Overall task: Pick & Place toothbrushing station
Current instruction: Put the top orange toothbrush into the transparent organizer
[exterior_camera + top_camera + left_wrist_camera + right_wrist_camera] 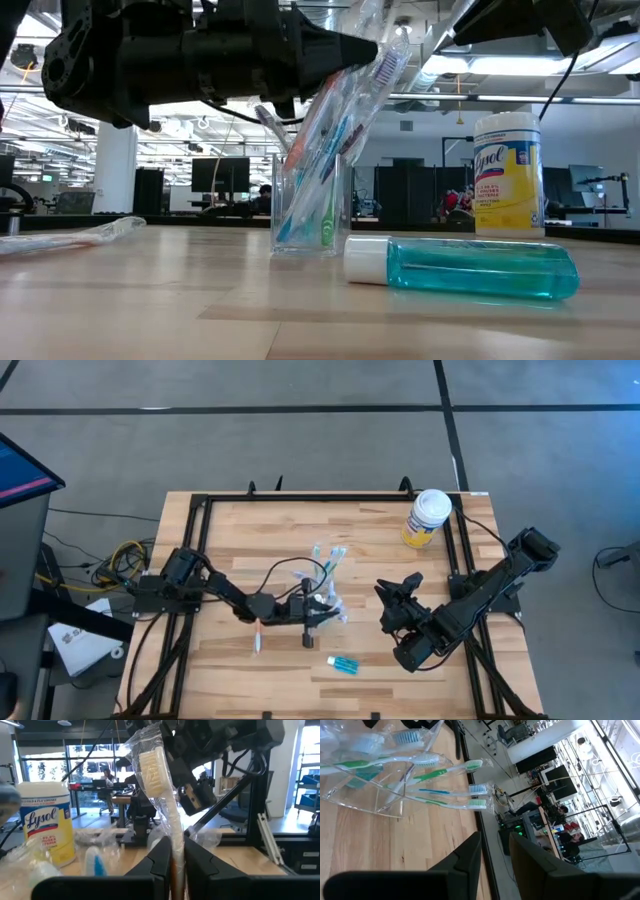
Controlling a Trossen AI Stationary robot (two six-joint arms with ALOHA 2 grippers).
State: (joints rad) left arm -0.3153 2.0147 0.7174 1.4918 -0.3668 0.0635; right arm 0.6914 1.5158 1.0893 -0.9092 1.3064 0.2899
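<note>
A clear tumbler stands upright near the table's middle, with several wrapped toothbrushes leaning in it. A blue tube with a white cap lies on its side near the front edge. My left gripper reaches in from the left beside the tumbler, shut on a wrapped white toothbrush. My right gripper hangs to the tumbler's right, open, nothing between its fingers. Another wrapped toothbrush lies flat on the table. My left gripper pinches the toothbrush's handle between its two fingers, through the clear wrapper. The fingers come in about level from the table's left and lie across the handle. The brush stands nearly upright, head above the fingers. Its lower end shows below the gripper.
A yellow wipes container with a white lid stands at the far right corner. A black frame rail runs around the tabletop. Cables trail off the left edge.
</note>
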